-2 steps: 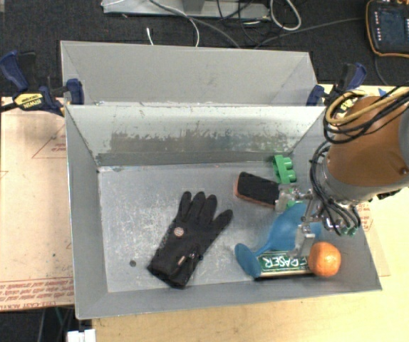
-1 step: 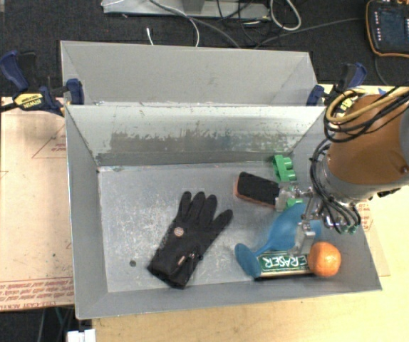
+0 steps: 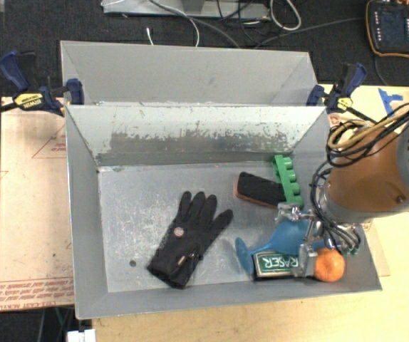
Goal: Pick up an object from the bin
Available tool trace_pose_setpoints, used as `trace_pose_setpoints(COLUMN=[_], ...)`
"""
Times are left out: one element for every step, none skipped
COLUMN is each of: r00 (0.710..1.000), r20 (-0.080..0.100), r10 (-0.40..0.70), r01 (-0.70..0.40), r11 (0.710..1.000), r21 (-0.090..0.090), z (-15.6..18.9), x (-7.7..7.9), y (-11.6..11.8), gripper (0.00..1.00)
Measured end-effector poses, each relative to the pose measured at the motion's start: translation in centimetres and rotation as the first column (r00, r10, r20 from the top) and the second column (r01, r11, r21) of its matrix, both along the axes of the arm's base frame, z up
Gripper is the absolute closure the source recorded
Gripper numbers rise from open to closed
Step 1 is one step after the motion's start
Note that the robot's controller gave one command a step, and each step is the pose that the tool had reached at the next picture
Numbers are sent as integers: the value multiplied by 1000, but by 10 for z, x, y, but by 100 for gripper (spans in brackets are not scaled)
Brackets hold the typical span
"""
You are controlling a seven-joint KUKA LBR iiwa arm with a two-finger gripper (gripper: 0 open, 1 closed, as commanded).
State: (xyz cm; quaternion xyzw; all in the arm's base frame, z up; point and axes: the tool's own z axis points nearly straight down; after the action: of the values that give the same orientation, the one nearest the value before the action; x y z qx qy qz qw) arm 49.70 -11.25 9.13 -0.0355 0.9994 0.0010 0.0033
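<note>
My gripper (image 3: 305, 231) is low in the bin's front right corner, its metal body right over a blue plastic thing (image 3: 274, 241). Just in front of it lies a small dark box with a green label (image 3: 276, 263). An orange ball (image 3: 328, 266) rests against the gripper's right side, by the bin's front wall. A green studded brick (image 3: 286, 177) lies behind the gripper, near the back slope.
A black block with a red edge (image 3: 256, 189) lies left of the green brick. A black glove (image 3: 189, 238) is spread out in the middle of the floor. The arm with its orange cover and cables hangs over the right rim.
</note>
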Motion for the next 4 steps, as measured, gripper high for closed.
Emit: trace_pose_setpoints(r00=[998, 997, 971, 978], r20=[23, 6, 7, 38], r10=[53, 73, -240, 207], r01=[-53, -73, 240, -208], r11=[999, 997, 971, 978], r21=[-2, 0, 2, 17], z=[-11, 18, -21, -14], x=[-4, 13, 5, -2], y=[2, 37, 45, 9], gripper=[0, 0, 0, 100])
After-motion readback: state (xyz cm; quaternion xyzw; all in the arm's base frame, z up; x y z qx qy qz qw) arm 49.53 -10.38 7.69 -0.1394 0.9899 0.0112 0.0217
